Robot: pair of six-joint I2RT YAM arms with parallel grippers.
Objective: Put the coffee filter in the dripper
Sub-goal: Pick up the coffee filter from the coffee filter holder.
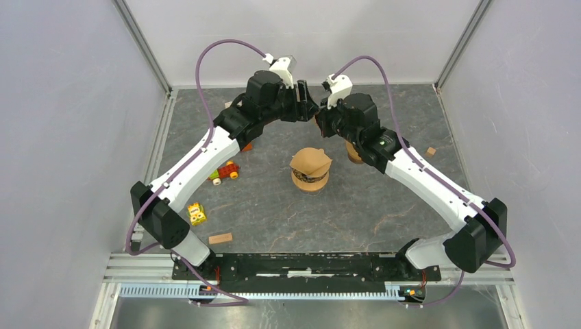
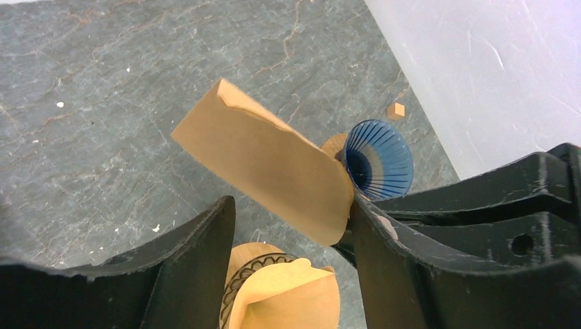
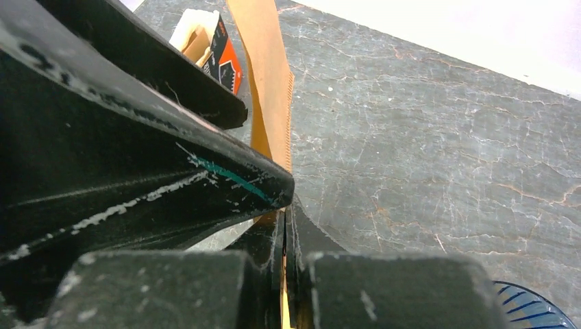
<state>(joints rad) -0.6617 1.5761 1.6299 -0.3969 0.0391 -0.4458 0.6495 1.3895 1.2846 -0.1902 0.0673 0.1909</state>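
A brown paper coffee filter (image 2: 267, 164) hangs in the air at the back middle of the table, pinched flat in my shut right gripper (image 3: 288, 205), whose black fingers (image 2: 507, 199) come in from the right. My left gripper (image 2: 293, 205) is open around the filter's lower end. Its right finger (image 2: 384, 260) touches the paper; its left finger (image 2: 185, 260) stands off. The two grippers meet in the top view (image 1: 316, 113). The blue ribbed dripper (image 2: 380, 161) stands on a wooden base just beyond the filter. It also shows in the right wrist view (image 3: 531, 308).
A stack of filters on a patterned holder (image 1: 310, 168) sits mid-table, also below my left gripper (image 2: 288, 295). Toy bricks (image 1: 226, 171), a yellow cube (image 1: 196, 214) and a wooden block (image 1: 220, 238) lie to the left. A small wooden cube (image 1: 430, 151) lies right. White walls enclose the table.
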